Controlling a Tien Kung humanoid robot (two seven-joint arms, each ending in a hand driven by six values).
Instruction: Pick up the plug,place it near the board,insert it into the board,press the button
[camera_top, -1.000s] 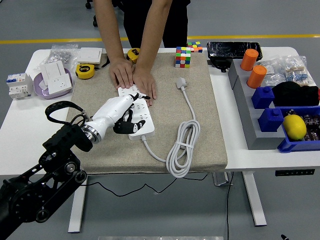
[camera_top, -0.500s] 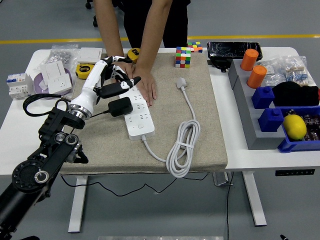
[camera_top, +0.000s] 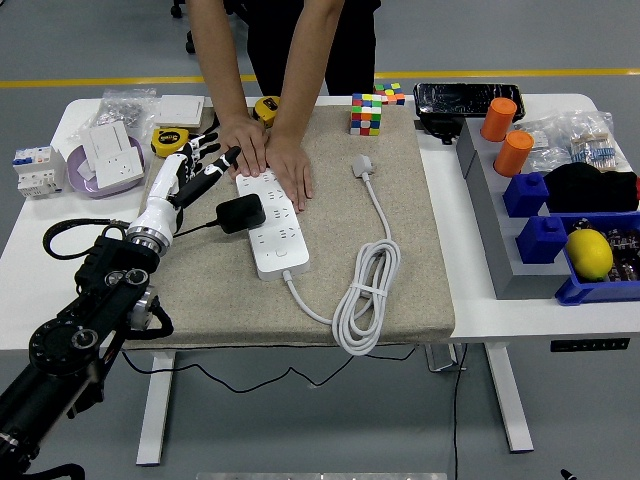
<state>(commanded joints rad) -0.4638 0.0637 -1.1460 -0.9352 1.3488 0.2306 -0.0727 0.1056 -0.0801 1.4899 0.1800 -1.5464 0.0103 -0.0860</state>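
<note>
On mat: plug (camera_top: 241, 212) seated in board (camera_top: 272, 226) (person's hands (camera_top: 268, 158) pinning far end); left hand (camera_top: 190, 171) beside, fingers spread, empty.

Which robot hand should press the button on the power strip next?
Probably the left hand. It hovers, open, just left of the power strip, where the black plug already sits, while a person's hands steady the far end. The right hand is not in view.

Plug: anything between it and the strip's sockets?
Nothing visible. The black plug sits at the left edge of the white power strip, apparently already in or on it. The left hand is open, up-left of the plug. A person's hands press the strip's far end, beyond the plug.
</note>
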